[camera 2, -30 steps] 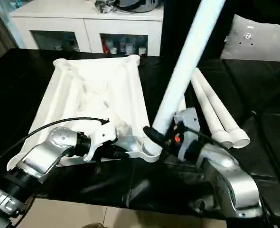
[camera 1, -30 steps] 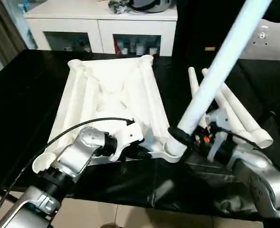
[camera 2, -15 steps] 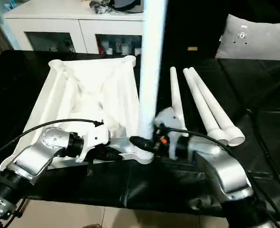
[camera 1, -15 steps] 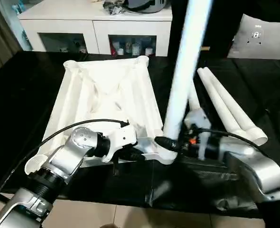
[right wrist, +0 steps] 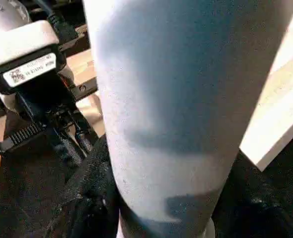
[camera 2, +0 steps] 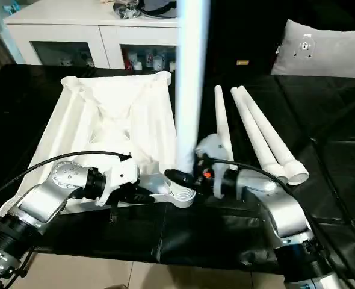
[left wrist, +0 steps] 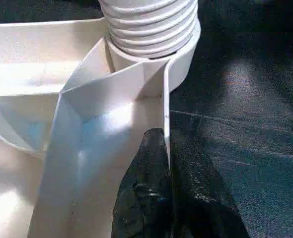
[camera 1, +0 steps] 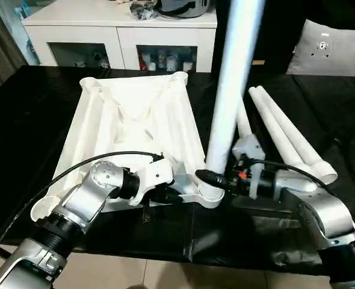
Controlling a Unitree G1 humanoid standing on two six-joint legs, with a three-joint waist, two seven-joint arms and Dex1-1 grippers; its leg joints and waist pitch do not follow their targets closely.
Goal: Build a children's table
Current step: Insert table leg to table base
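black cloth (camera 1: pixel 33 144) | leg (camera 1: pixel 228 102) upright in top (camera 1: pixel 135 126) corner socket | right hand (camera 1: pixel 216 179) clasps leg | left hand (left wrist: pixel 169 163) pinches top's rim

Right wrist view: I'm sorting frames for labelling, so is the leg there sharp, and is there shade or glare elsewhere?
Right wrist view: the leg is soft, bluish, shaded. Left wrist view: tabletop ribs glare white, left gripper fingertips crisp. Left eye view: leg mostly sharp.
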